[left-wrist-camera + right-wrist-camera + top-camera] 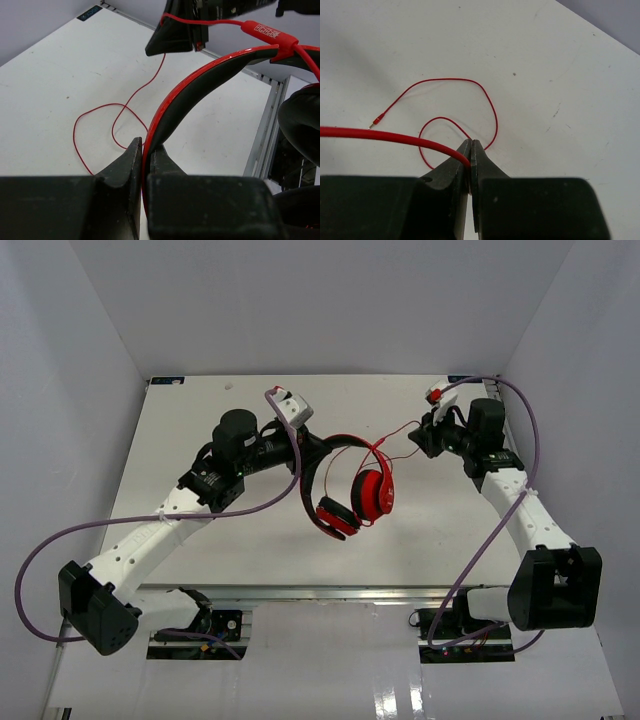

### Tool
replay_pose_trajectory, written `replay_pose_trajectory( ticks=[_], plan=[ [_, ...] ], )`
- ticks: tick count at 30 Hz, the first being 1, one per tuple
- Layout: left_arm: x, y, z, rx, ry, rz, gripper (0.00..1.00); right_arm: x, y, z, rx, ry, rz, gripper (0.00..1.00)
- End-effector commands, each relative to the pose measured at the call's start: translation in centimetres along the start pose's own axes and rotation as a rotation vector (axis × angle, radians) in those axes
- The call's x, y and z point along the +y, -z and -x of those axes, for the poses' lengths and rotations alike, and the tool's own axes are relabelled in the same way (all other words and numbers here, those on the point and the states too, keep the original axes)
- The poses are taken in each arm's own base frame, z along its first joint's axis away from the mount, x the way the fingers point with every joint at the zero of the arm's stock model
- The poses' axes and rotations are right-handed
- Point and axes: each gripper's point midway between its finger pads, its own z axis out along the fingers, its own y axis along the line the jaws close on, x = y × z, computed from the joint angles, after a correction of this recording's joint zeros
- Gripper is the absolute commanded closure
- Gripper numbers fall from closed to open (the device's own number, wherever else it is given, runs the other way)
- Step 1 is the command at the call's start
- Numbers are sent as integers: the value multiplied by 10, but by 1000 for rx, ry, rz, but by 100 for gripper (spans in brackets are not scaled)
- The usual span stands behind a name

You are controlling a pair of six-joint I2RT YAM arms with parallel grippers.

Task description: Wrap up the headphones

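Centrally in the top view, the headphones [372,492] hang over the bench [420,550], their headband [200,80] clenched in the left pincer [146,146]. The right pincer [471,145], upper right, clenches the thin red cable [380,134].

Illegible white print on headphones [200,75]

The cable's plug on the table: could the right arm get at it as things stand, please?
Probably not right away. The plug lies uncovered on the table, but the right end effector is shut on the red cable, so it would likely have to let go first.
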Motion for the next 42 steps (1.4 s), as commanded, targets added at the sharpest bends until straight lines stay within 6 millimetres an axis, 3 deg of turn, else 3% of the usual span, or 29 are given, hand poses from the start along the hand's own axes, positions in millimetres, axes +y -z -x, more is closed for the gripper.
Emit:
replay_pose_trajectory(
  ticks=[1,8,13,21,28,33,37,42],
  plan=[
    [-3,14,63,-161,25,45,100,7,12,28,-157,-42,56,92],
    [-22,9,112,-298,208,-55,100,47,7,29,-207,-151,315,92],
    [-22,-4,145,-376,360,-73,100,72,4,45,-226,-208,493,89],
    [1,-30,192,-564,468,150,100,124,13,77,-318,-219,703,61],
    [4,-45,217,-634,517,249,100,156,2,119,-427,-230,851,34],
    [22,-19,246,-751,536,418,100,169,0,120,-479,-255,907,32],
    [46,5,256,-839,569,587,100,187,8,105,-473,-267,940,34],
    [76,43,260,-931,519,837,100,212,24,87,-448,-242,962,46]
  ],
)
